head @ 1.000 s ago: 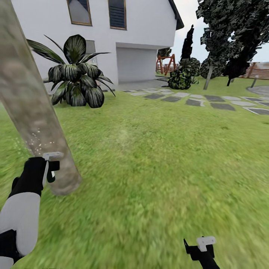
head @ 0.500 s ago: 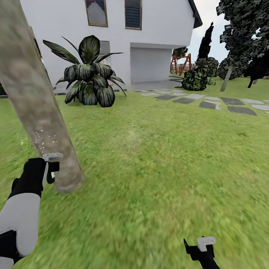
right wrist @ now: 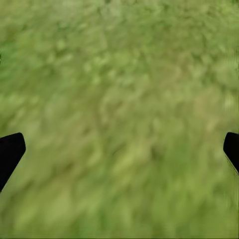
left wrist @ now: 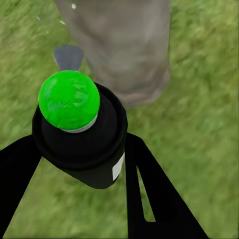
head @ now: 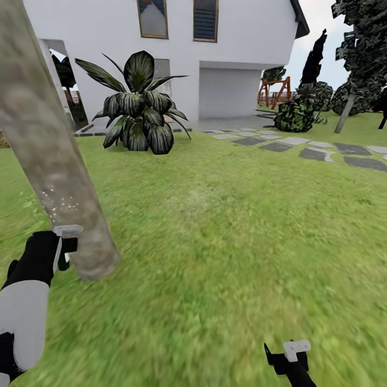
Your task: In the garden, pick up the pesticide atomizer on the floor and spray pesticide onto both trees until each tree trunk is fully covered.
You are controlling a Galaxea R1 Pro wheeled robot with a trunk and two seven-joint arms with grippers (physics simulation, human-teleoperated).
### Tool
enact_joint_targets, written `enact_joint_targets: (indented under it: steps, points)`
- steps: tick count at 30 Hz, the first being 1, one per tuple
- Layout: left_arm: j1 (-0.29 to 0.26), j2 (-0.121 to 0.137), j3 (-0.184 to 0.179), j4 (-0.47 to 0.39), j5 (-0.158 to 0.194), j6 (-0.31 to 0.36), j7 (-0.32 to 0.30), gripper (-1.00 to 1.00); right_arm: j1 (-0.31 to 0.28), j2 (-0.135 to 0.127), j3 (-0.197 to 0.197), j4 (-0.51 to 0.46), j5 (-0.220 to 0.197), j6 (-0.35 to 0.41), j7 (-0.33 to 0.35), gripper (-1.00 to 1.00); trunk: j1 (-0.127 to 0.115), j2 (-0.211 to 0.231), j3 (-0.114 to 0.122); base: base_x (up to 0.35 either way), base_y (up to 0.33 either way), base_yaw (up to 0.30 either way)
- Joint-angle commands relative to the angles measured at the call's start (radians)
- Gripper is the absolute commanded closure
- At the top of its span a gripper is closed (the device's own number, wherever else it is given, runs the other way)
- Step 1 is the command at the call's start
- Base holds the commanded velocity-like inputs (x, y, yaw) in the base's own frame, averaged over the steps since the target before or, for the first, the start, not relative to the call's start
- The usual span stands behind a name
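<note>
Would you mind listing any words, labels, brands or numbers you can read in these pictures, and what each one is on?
None can be read.
Pesticide atomizer, held in the left gripper: a small pale patch on its side, blank or too blurred to read.
House wall and windows: no sign or number.
Tree trunk: pale flecks, no text.
</note>
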Motion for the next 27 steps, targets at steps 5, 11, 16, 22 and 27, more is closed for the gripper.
enact_joint_targets:
  steps: [5,11,16,22,27]
  points:
    - [0.025,0.029,0.002,0.000,0.000,0.000,-0.010,1.00,0.000,0.000,-0.009,0.001,0.008,-0.003,0.002,-1.00,0.000,0.000,-0.001,0.237,-0.198,0.277]
    - [0.027,-0.037,0.003,-0.001,0.000,0.000,-0.009,1.00,0.000,0.000,-0.009,0.001,0.008,-0.003,0.002,-1.00,0.000,0.000,-0.001,0.256,-0.175,0.277]
    - [0.027,0.024,0.033,-0.001,0.000,0.000,-0.021,1.00,0.000,0.000,-0.009,0.002,0.008,-0.003,0.002,-1.00,0.000,0.000,-0.001,0.285,-0.134,0.277]
    - [0.027,-0.032,0.030,0.000,0.001,-0.002,-0.010,1.00,0.000,0.000,-0.009,0.002,0.008,-0.003,0.002,-1.00,0.000,0.000,-0.001,0.129,-0.245,0.104]
    - [0.027,-0.035,0.033,0.000,0.003,-0.002,-0.010,1.00,0.000,0.000,-0.009,0.002,0.008,-0.003,0.002,-1.00,0.000,0.000,-0.001,0.110,-0.263,0.001]
